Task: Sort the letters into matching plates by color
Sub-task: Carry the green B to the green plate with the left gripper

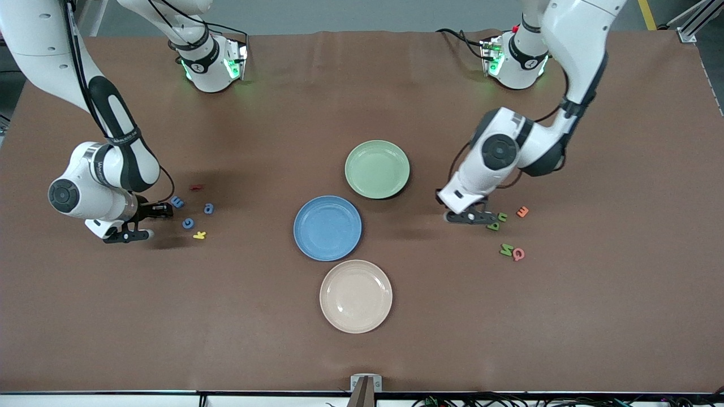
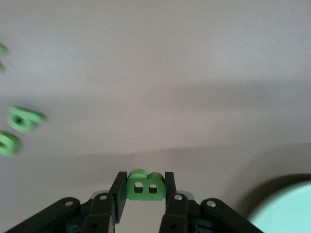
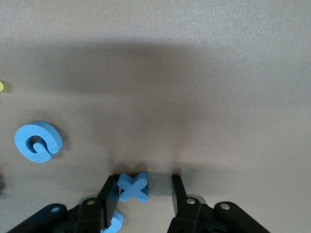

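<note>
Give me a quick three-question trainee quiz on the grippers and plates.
1. True or false: the left gripper, beside the loose green letters, clamps a small green foam letter B.
2. What sits between the right gripper's open fingers? A) a yellow letter B) a small blue foam X C) nothing
3. How many letters lie in the round pale green plate and the round blue plate?
Key: 1 true; 2 B; 3 zero.

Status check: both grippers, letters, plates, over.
Left gripper shut on green B. Right gripper open around blue X. Blue plate and green plate empty.
</note>
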Controlling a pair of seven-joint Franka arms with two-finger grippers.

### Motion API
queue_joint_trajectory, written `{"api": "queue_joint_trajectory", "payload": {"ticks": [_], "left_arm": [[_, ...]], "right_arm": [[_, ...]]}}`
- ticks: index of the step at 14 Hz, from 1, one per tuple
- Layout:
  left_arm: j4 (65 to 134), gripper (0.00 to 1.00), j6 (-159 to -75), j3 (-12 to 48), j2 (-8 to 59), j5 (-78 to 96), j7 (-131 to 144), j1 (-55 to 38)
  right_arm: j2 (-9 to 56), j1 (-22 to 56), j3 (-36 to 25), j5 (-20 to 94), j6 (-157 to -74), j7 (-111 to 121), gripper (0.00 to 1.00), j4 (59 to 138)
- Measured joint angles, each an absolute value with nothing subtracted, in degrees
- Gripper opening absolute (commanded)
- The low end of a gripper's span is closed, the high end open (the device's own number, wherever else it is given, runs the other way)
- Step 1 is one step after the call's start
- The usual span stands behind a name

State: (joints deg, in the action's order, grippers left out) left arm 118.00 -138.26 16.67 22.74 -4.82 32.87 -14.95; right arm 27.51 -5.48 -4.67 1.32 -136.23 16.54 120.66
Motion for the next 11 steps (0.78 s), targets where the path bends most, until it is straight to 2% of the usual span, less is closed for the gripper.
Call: {"api": "queue_joint_trajectory", "payload": {"ticks": [4,6,11], "left_arm": [[117.85,0.01,-138.46,16.77,22.76,-4.82,45.48,-21.30],[117.86,0.01,-138.78,16.78,22.84,-4.82,50.81,-24.27],[117.85,0.05,-140.37,16.80,24.36,-4.82,62.31,-30.23]], "right_arm": [[27.42,-5.65,-4.72,1.43,-136.24,17.00,0.22,120.58],[27.35,-5.68,-4.71,1.45,-136.20,17.19,0.18,120.58],[27.06,-5.53,-4.10,1.70,-135.29,17.32,0.15,120.02]]}}
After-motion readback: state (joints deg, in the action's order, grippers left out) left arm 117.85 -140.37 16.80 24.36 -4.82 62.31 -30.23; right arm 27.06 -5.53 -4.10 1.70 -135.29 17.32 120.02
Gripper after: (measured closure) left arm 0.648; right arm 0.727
